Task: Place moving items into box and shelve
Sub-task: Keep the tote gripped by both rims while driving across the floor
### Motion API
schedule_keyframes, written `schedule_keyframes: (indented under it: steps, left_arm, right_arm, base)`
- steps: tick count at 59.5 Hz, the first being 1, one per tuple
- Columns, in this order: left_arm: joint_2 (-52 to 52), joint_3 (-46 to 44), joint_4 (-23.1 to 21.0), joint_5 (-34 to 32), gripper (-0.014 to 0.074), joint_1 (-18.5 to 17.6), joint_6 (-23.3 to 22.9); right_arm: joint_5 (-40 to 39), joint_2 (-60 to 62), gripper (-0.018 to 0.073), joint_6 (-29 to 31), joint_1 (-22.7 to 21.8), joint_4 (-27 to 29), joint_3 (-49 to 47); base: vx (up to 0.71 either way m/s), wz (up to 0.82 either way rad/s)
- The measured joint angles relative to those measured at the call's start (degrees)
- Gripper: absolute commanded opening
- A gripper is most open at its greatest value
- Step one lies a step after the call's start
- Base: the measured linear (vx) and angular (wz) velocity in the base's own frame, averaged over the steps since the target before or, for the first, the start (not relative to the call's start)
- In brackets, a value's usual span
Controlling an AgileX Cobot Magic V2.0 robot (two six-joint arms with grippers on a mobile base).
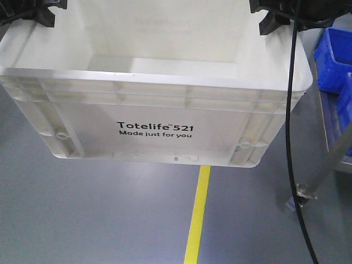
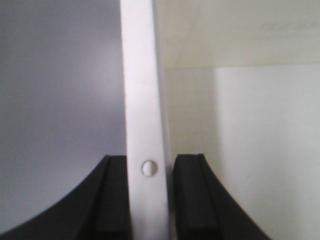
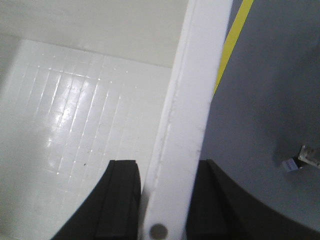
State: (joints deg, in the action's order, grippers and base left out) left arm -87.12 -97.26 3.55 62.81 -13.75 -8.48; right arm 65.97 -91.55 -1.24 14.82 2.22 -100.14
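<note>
The box point(image 1: 159, 80), a white ribbed tote printed "Totelife 521", hangs above the grey floor, held at both side rims. My left gripper point(image 1: 41, 14) is shut on its left rim point(image 2: 142, 100), one black finger point(image 2: 112, 195) outside the wall and one inside. At the top right, my right gripper point(image 1: 272, 19) is shut on the right rim point(image 3: 195, 100) in the same way. The right wrist view looks down at the box's gridded bottom point(image 3: 75, 115), which is bare there. The moving items are out of view.
A yellow floor line point(image 1: 199, 214) runs under the box toward me. Blue bins point(image 1: 335, 60) sit on a metal rack at the right, with its slanted leg point(image 1: 324, 165) and foot near the floor. A black cable point(image 1: 290, 137) hangs down in front of the box's right end.
</note>
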Motion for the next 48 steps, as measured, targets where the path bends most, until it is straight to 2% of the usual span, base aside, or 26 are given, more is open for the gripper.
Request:
schedule_keyframes:
  steps: [48]
  left_arm:
    - [-0.1,0.0,0.0,0.0,-0.0013,0.0,0.0]
  right_arm:
    - [0.0,0.0,-0.0013,0.0,0.0,0.1,0.0]
  base:
    - [0.55,0.07]
